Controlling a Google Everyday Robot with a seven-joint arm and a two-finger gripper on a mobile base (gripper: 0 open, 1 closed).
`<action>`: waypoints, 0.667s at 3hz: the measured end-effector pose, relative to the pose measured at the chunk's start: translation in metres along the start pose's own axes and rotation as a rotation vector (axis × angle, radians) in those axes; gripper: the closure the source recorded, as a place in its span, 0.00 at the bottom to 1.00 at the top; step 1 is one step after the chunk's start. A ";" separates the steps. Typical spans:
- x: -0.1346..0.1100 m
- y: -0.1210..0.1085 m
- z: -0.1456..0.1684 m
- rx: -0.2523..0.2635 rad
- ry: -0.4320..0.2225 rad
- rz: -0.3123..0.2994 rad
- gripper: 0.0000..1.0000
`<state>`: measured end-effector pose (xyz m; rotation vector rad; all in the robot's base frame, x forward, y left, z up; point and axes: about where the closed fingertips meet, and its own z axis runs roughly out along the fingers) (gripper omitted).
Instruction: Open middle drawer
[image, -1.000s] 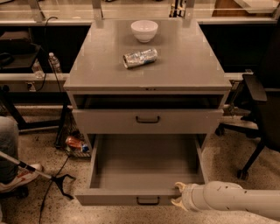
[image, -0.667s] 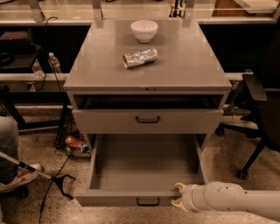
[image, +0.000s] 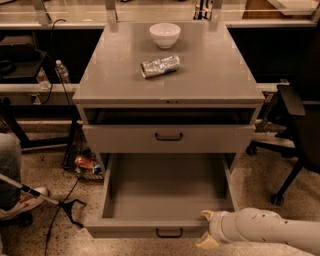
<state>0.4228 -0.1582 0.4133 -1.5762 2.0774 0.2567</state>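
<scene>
The middle drawer (image: 165, 190) is a wide, shallow grey drawer. It is pulled far out of the cabinet, its inside is empty, and its small dark handle (image: 168, 232) is on the front. Above it, the top drawer (image: 210, 139), with its own dark handle, is almost closed, with a dark gap over it. The lowest drawer is hidden under the open one. My gripper (image: 206, 229) comes in from the bottom right on a white arm and is at the right end of the open drawer's front. Its two cream fingertips are apart, one at the front rim and one lower.
On the cabinet top (image: 210, 75) are a white bowl (image: 165, 34) and a crushed silver can (image: 160, 66). A black office chair (image: 295, 130) stands at the right. At the left are a person's leg and shoe (image: 15, 195), a black grabber stick (image: 60, 202), cables and a water bottle (image: 61, 72).
</scene>
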 end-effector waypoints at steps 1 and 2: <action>-0.003 -0.012 -0.025 0.051 -0.023 -0.025 0.00; -0.002 -0.032 -0.069 0.135 -0.045 -0.049 0.00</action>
